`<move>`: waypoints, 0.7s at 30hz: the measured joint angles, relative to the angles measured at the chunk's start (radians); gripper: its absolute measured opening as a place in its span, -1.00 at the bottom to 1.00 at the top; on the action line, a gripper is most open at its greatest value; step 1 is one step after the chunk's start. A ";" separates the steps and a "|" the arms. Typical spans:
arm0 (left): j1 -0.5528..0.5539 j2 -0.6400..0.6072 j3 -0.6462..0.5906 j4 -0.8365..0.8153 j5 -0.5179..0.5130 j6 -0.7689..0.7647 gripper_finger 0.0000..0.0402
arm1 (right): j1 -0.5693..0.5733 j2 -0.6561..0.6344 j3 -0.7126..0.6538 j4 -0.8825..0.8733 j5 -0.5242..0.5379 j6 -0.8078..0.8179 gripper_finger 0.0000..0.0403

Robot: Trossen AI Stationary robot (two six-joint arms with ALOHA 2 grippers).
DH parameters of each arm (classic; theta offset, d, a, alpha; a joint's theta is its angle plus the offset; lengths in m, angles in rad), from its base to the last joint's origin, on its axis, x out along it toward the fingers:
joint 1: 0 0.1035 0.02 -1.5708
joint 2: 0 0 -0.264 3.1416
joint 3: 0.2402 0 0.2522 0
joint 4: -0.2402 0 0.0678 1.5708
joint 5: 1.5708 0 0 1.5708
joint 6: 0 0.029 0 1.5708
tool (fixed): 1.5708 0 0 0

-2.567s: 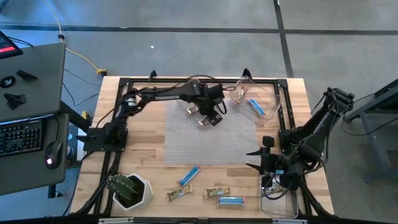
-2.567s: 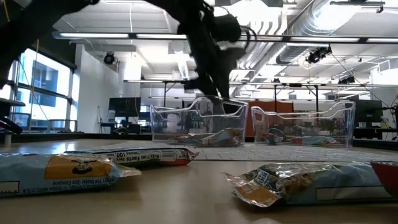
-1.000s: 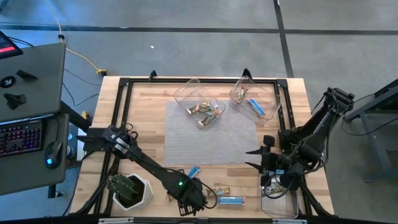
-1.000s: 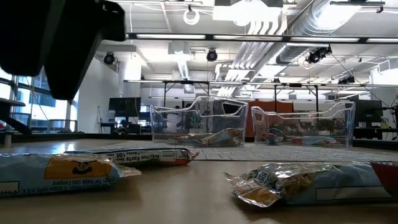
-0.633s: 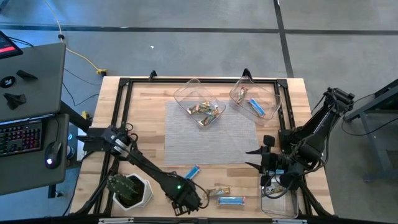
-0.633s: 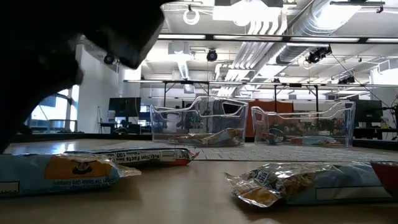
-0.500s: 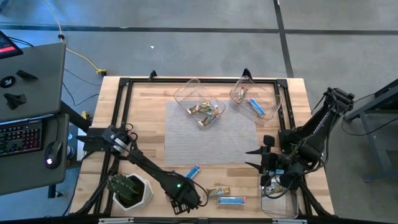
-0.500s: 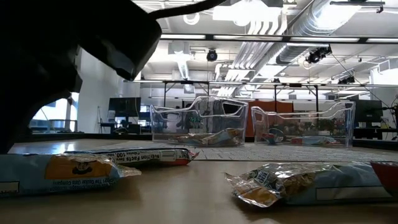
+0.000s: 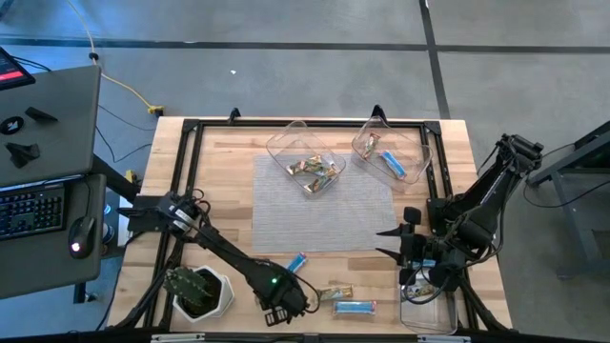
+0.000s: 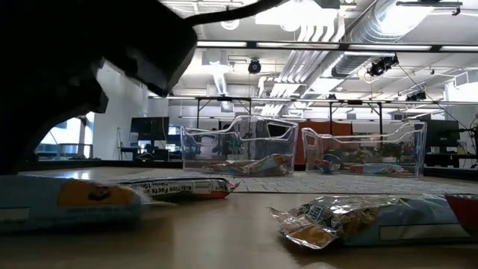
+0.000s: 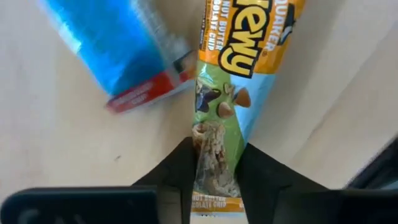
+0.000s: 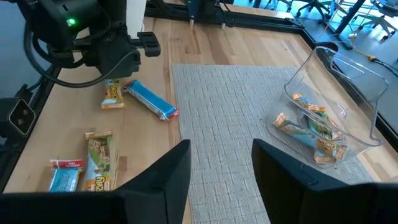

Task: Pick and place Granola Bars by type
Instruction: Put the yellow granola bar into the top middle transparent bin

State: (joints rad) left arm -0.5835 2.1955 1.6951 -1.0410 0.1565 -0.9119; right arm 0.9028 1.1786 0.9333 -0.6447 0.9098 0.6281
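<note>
Left gripper [image 11: 214, 186] is closed on a tan bar [image 11: 233, 93] at its crimped end; the wrapper is judged light, crinkly, slippery. A blue bar [image 11: 115, 53] lies just beside.

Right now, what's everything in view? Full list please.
Table: 1, wood, centre.
Mat: 1, grey, mid-table.
Bins: 2, clear, far side; one with tan bars, one with a blue bar and a tan bar.
Loose bars: 3, two blue, one tan, near edge.
Gripped bar: 1, tan-green, in left tool.
Plant pot: 1, white, near-left corner.
Keyboard: 1, dark, side desk.
Left tool: 1, dark, closed on gripped bar.
Right tool: 1, dark, open, waiting at right edge.
</note>
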 joint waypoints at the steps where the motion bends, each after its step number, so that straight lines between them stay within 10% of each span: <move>1: 0.000 -0.004 0.010 0.005 -0.007 0.002 -0.57 | 0.000 0.000 0.000 0.000 0.000 0.000 -0.24; 8: 0.044 -0.016 0.208 -0.076 -0.201 0.093 -0.61 | 0.000 0.000 0.000 0.006 0.000 -0.004 -0.24; 17: 0.216 -0.022 0.492 -0.319 -0.692 0.244 -0.61 | 0.000 0.000 0.000 0.006 -0.003 -0.005 -0.24; 21: 0.344 -0.019 0.551 -0.341 -0.718 0.390 -0.61 | 0.000 0.000 0.000 0.006 -0.003 -0.008 -0.24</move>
State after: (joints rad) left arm -0.2399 2.1761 2.2461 -1.3819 -0.5617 -0.5216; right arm 0.9028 1.1787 0.9333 -0.6387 0.9072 0.6201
